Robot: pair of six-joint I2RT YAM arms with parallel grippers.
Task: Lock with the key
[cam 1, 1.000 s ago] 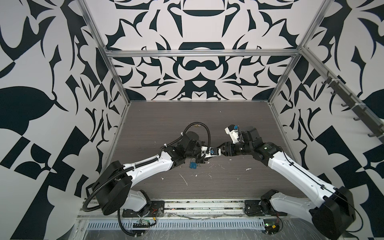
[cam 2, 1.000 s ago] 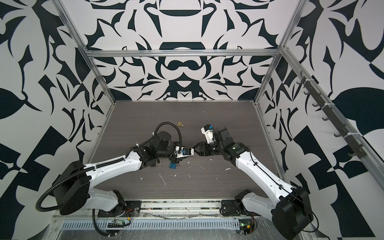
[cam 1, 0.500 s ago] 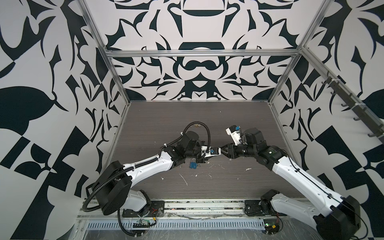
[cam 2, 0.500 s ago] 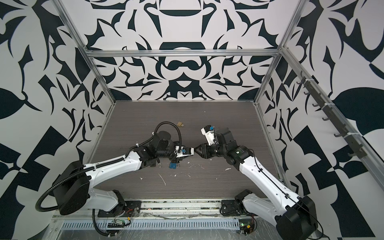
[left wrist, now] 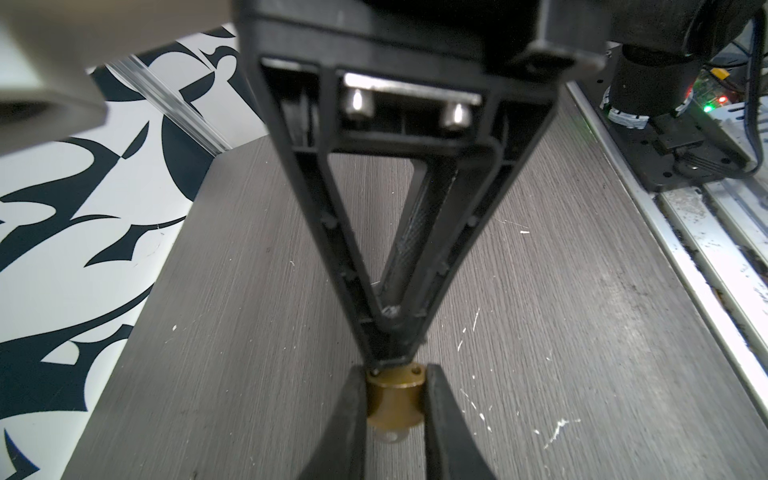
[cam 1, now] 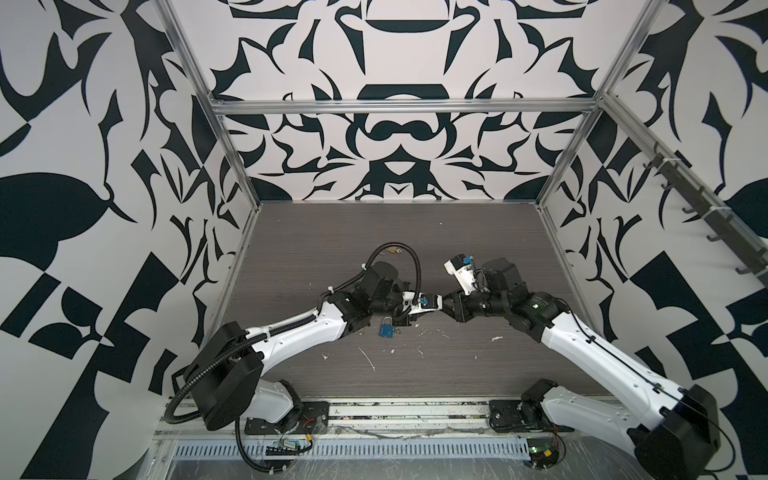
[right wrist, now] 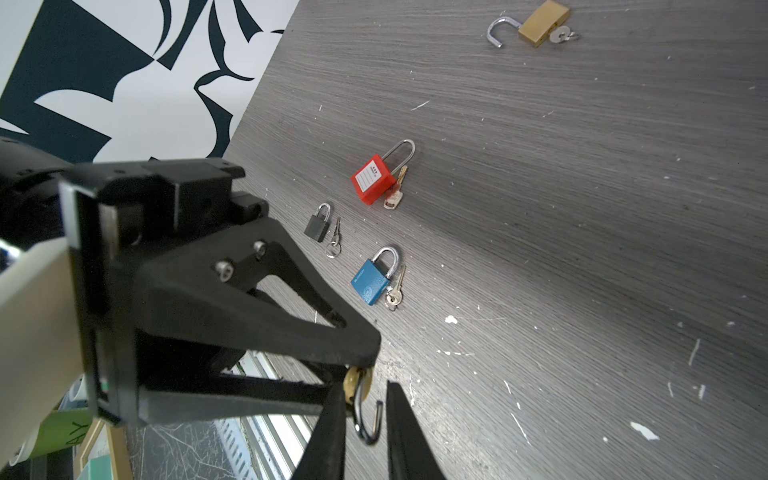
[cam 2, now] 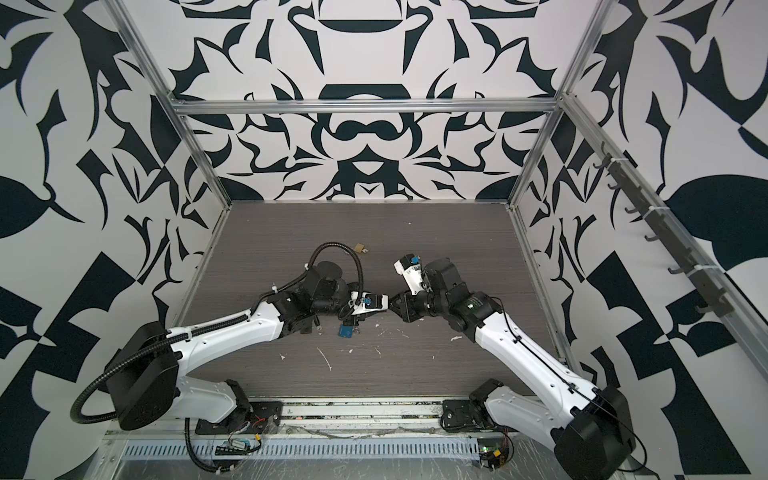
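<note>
My left gripper [left wrist: 395, 374] is shut on the body of a small brass padlock [left wrist: 395, 401], held above the table. A silvery bit that looks like the key [left wrist: 392, 436] pokes out under the body. In the right wrist view the lock's steel shackle [right wrist: 368, 432] hangs open, its free end out of the body. My right gripper [right wrist: 365, 388] has a finger on each side of it, with narrow gaps. In both top views the left gripper [cam 1: 435, 301] and right gripper [cam 1: 448, 301] meet tip to tip at mid-table.
A blue padlock with key [right wrist: 371, 282] lies on the grey table [cam 1: 478, 374] just front-left of where the grippers meet. A red padlock [right wrist: 374, 183] and a small black padlock [right wrist: 318, 226] lie beyond it. A larger brass padlock [cam 1: 392, 250], shackle open, lies farther back.
The right arm's elbow and rear links have swung slightly to the right while its gripper stays at the lock. The left arm has not moved.
</note>
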